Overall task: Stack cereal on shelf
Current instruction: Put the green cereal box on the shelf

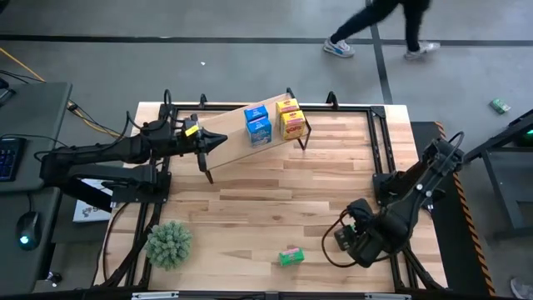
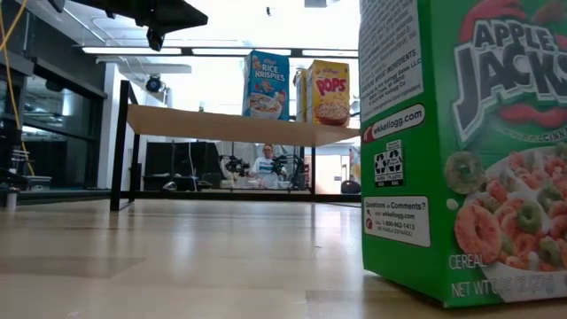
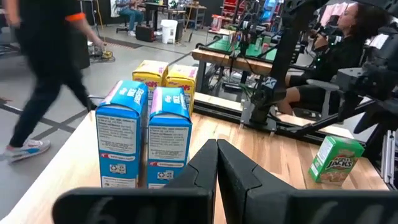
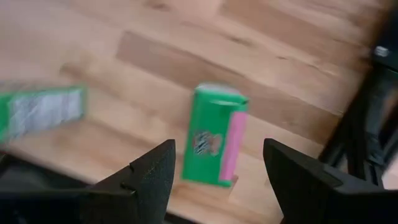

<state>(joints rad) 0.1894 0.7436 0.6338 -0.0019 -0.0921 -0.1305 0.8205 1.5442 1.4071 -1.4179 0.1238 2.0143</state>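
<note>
While the left gripper (image 1: pixel 218 142) rests with its fingers pressed together over the near end of the shelf (image 1: pixel 233 129), the right gripper (image 4: pixel 217 171) hangs with its fingers spread apart above the tabletop (image 1: pixel 275 200) at the near right corner, holding nothing. Four cereal cartons stand upright on the level plank: two blue cartons (image 1: pixel 258 125) side by side, touching or nearly so, and two yellow cartons (image 1: pixel 291 119) just beyond them toward the shelf's far end. Left wrist view confirms this order, blue pair (image 3: pixel 144 140) nearest the closed fingers, yellow pair (image 3: pixel 166 79) behind. Low view shows one blue carton (image 2: pixel 268 85) and one yellow carton (image 2: pixel 328 92) standing on the plank's upper surface. One green carton (image 1: pixel 291 256) stands on the table near the front edge, well apart from the shelf, between the spiky plant (image 1: pixel 169 243) and the right gripper. Right wrist view shows a green carton (image 4: pixel 214 135) on the wood between the spread fingers but farther off, untouched; a second green shape (image 4: pixel 40 112) to one side is too blurred to identify. A person (image 1: pixel 379 25) walks past beyond the table's far edge.
</note>
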